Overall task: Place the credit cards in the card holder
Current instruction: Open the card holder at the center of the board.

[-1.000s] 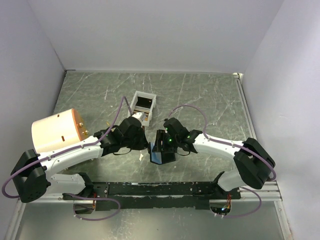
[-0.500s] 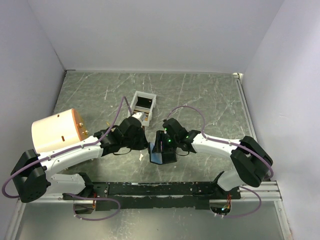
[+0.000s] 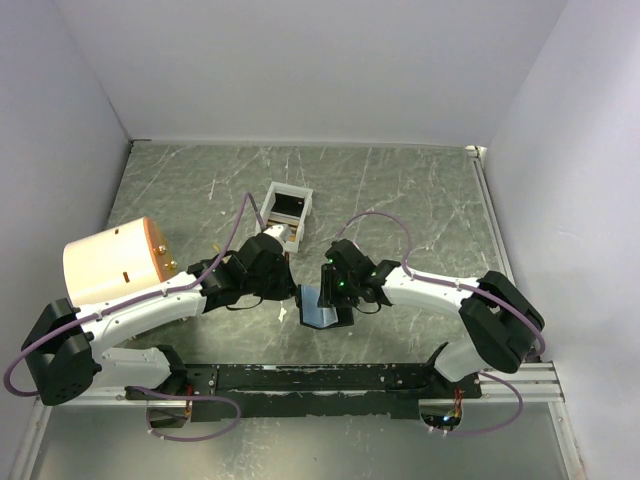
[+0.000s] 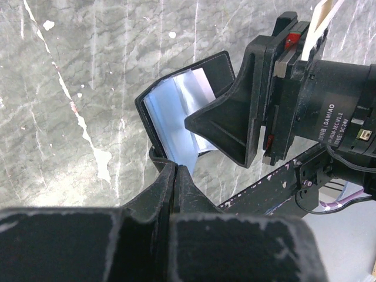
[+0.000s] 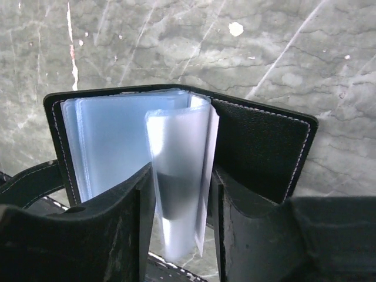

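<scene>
Jaws of the left gripper (image 4: 175,171) pinch shut on the card holder (image 5: 261,147), which stands open on the tabletop (image 5: 176,35) between the arms. Right gripper (image 5: 182,194) jaws straddle its limp, slippery sleeves (image 5: 176,153); I cannot tell if they grip. It looks light and floppy, so the stiffer cover edge seems safest.

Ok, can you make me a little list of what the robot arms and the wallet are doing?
card holder: open, pale blue inside
left gripper: shut on the card holder's black strap
right gripper: jaws either side of one clear sleeve; grip unclear
white box: farther back, apart from both grippers
</scene>
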Tool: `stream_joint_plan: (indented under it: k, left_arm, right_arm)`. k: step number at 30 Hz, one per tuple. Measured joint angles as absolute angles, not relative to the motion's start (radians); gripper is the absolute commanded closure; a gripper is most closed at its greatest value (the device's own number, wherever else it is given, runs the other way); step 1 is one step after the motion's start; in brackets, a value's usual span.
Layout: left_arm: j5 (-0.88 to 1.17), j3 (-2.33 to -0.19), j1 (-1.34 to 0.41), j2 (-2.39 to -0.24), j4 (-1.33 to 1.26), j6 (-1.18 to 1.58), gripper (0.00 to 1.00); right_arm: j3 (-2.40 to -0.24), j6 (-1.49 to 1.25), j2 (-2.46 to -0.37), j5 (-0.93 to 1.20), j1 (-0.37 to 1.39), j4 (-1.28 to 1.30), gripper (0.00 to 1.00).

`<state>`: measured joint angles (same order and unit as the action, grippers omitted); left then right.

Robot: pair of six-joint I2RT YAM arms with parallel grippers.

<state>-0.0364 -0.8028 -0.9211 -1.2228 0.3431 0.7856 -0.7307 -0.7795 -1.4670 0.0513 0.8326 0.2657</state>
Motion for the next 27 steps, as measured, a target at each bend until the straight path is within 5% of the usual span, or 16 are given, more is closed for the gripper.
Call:
stream_joint_plan:
  k: [9, 19, 27]
  left_arm:
    - [-0.065, -0.803, -0.921, -1.223, 0.385, 0.799, 0.80]
    - [-0.113, -0.803, -0.921, -1.234, 0.461, 0.832, 0.43]
    - [-0.078, -0.787, -0.908, -1.243, 0.418, 0.822, 0.37]
  right_arm:
    - [-0.731, -0.767, -1.467, 0.004, 0.833, 0.274, 0.74]
    - [-0.672, -0.762, -1.427, -0.039, 0.830, 0.250, 0.88]
    - [-0.585, -0.774, -1.386, -0.037, 0.810, 0.164, 0.89]
